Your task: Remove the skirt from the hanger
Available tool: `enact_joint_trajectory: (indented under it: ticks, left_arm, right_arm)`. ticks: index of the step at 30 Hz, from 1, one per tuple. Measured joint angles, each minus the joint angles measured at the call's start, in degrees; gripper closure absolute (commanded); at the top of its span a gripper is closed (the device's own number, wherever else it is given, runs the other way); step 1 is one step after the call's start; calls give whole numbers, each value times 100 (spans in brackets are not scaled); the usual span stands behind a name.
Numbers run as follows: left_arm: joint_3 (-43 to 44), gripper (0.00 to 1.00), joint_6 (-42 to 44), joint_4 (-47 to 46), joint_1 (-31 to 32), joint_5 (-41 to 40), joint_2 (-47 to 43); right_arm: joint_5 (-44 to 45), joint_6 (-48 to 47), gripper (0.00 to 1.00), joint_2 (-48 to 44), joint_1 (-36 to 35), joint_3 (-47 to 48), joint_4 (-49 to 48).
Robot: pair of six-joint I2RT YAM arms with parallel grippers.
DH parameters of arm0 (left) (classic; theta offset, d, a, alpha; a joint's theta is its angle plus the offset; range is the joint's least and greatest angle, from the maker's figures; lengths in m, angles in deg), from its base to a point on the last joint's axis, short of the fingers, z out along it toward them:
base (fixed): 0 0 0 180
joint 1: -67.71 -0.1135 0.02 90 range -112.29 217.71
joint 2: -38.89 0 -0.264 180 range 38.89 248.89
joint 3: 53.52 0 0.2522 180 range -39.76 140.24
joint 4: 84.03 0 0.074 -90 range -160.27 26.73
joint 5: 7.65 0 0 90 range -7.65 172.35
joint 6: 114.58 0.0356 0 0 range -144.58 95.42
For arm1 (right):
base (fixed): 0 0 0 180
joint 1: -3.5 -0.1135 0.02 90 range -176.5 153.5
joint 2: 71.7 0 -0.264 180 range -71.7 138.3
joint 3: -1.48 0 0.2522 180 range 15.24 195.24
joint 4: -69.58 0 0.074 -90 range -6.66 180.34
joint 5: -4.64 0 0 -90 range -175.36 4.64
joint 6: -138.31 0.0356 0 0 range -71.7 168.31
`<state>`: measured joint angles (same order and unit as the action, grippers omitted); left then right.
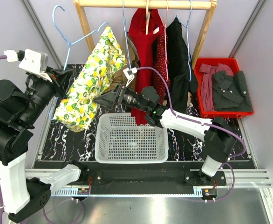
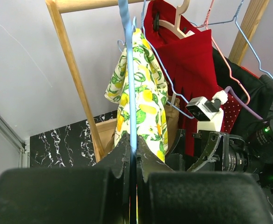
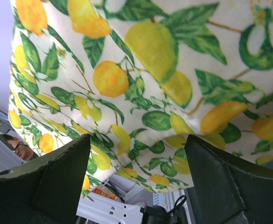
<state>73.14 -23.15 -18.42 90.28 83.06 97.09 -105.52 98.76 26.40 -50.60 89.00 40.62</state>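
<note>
The skirt (image 1: 91, 81) is white with yellow lemons and green leaves. It hangs from a light blue wire hanger (image 1: 70, 39) held out left of the wooden rack. My left gripper (image 1: 62, 74) is shut on the hanger's blue wire (image 2: 131, 93), with the skirt (image 2: 143, 98) hanging just beyond the fingers. My right gripper (image 1: 100, 99) is open, its tips at the skirt's right side. In the right wrist view the skirt (image 3: 146, 70) fills the frame and its lower edge lies between the spread fingers (image 3: 57, 177).
A white plastic basket (image 1: 132, 138) sits on the dark marbled table below the skirt. The wooden rack (image 1: 146, 4) holds red and black garments (image 1: 148, 42) on other hangers. A red bin (image 1: 222, 86) of dark clothes is at the right.
</note>
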Motion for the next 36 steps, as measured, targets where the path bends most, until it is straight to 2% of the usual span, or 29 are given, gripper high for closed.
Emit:
enact_joint_trajectory:
  ticks: [4, 6, 7, 9, 10, 11, 15, 17, 24, 30, 36]
  left_arm:
    - [-116, 100, 0, -15, -2, 2, -76]
    - [-212, 100, 0, -26, -15, 0, -122]
    - [-258, 100, 2, -24, -22, -2, -146]
    - [-310, 100, 4, -31, -35, -20, -153]
    - [-337, 100, 7, -35, -37, -28, -153]
    - [-380, 100, 7, -48, -39, -33, -157]
    - [-675, 100, 24, -129, -42, -116, -219]
    - [-870, 100, 37, -170, -42, -181, -260]
    - [-1836, 100, 94, -468, -42, -431, -409]
    - [-2288, 100, 87, -782, -42, -564, -293]
    - [-2310, 100, 131, -916, -42, -750, -155]
  right_arm:
    - [-31, 157, 20, 133, 11, 260, -221]
    - [-61, 299, 29, 284, 13, 557, -352]
    - [-79, 372, 43, 358, 15, 715, -437]
    - [-118, 560, 61, 487, 17, 1008, -610]
    - [-181, 715, 89, 531, 24, 1130, -715]
    - [-210, 811, 100, 557, 28, 1222, -793]
    - [-415, 964, 100, 518, 44, 1405, -938]
    - [-496, 754, 100, 363, 42, 1403, -702]
    - [-439, -1502, 100, -1152, -492, 1620, 1672]
    - [-374, -2667, 100, -2365, -730, 1967, 2669]
    - [-111, -3447, 100, -3014, -789, 2002, 3386]
